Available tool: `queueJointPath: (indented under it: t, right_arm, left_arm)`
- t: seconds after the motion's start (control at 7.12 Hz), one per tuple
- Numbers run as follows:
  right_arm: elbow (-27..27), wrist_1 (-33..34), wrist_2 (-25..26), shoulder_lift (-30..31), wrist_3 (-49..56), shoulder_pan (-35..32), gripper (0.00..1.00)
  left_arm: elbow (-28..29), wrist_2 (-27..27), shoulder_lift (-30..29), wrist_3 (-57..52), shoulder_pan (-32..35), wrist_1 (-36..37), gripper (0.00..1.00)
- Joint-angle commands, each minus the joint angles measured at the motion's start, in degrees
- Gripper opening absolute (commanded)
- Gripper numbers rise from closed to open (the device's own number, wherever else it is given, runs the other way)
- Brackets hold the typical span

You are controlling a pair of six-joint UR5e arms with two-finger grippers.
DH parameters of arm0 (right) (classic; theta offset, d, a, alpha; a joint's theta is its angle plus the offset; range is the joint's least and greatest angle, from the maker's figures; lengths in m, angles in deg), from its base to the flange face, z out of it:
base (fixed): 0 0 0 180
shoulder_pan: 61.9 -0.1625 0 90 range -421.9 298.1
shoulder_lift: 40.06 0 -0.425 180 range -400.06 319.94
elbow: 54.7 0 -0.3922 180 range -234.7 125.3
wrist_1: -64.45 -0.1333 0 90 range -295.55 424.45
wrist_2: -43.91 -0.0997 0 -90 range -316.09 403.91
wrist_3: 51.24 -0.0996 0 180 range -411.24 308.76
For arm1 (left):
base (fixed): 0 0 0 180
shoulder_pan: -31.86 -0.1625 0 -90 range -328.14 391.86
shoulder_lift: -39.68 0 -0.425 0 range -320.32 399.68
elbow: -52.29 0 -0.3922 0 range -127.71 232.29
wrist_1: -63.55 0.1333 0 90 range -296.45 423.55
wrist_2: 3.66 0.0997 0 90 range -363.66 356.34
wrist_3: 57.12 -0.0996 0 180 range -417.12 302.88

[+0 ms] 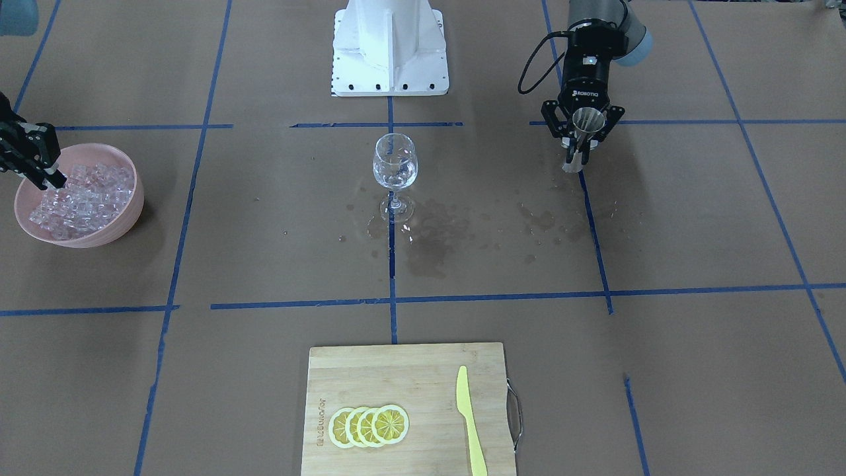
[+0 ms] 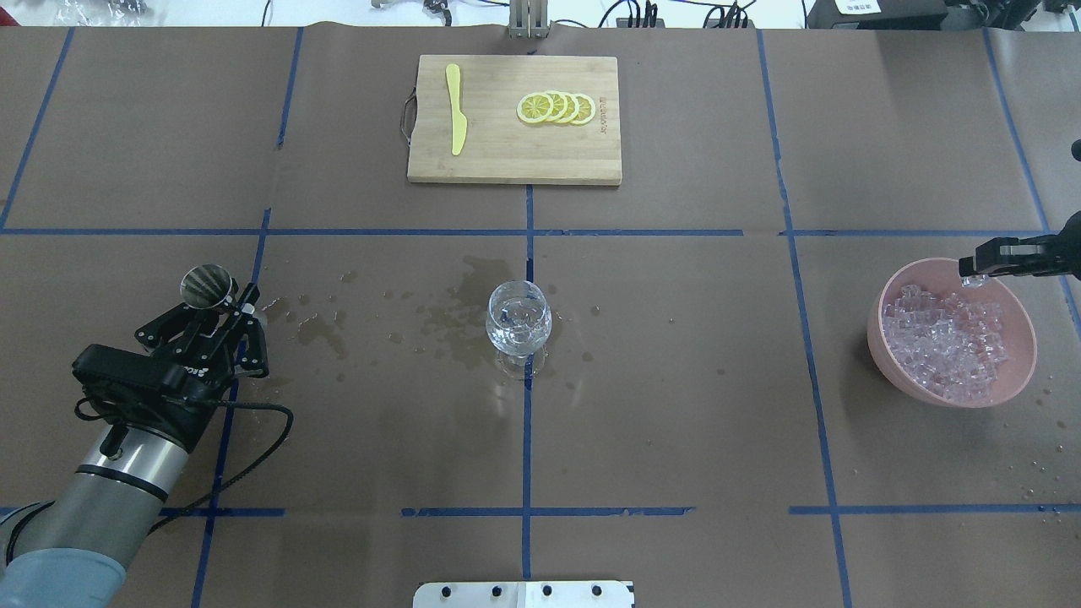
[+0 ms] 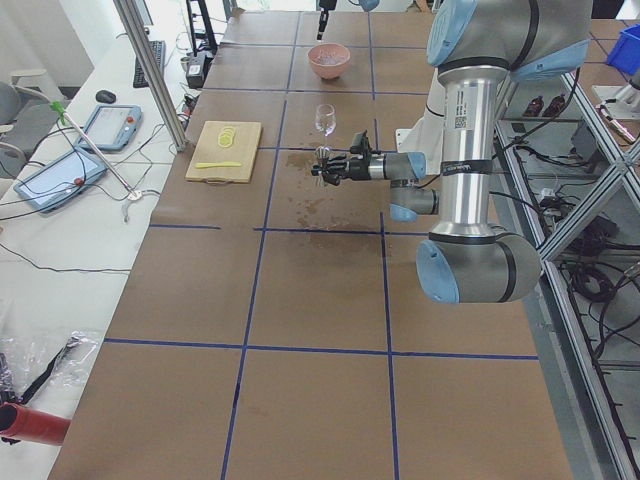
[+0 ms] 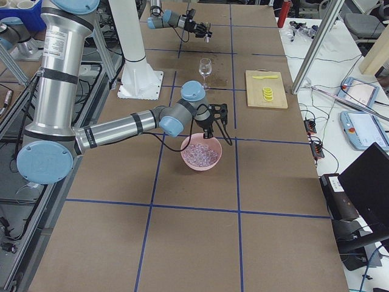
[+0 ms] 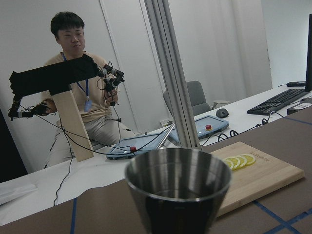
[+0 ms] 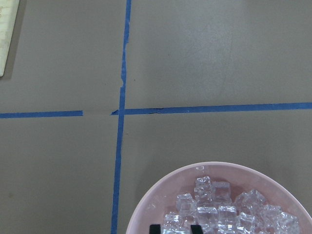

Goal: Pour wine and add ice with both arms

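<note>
Centrally on the brown-papered counter [image 2: 676, 380] stands a stemmed wine glass [image 2: 518, 321] holding a little clear wine [image 2: 517, 336], with dark wet stains [image 2: 448, 321] around its foot. Well to its left, the left claw [image 2: 221, 308] is closed round a tilted steel jigger [image 2: 207, 285]. Well to its right, the right claw [image 2: 971, 274], nearly closed, pinches one clear cube at the rim of a pink bowl [image 2: 876, 325] heaped with ice [image 2: 950, 346]. Beyond the glass lies a cutting board [image 2: 507, 160] bearing lemon slices [image 2: 557, 108] and a yellow knife [image 2: 457, 110].
</note>
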Motion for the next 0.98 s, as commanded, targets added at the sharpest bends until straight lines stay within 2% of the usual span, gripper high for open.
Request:
queueJointPath:
  t: [0.0, 0.42, 0.56, 0.84]
  right_arm:
    - [1.96, 0.06, -0.17, -0.21, -0.17, -0.43, 0.0]
    - [2.59, -0.11, -0.51, -2.67, -0.69, -0.52, 0.0]
    - [2.59, -0.2, -3.04, -3.89, -0.87, -0.52, 0.0]
    - [3.11, -0.2, -4.12, -5.13, -1.83, -0.52, 0.0]
  left_arm:
    - [3.35, 0.58, 1.83, 7.93, -0.01, -0.78, 0.0]
    - [9.15, 4.1, 2.45, 12.88, -0.1, -0.78, 0.0]
    - [10.21, 4.36, 2.36, 13.75, -0.28, -0.78, 0.0]
    - [12.32, 4.37, 2.01, 17.89, -0.63, -0.78, 0.0]
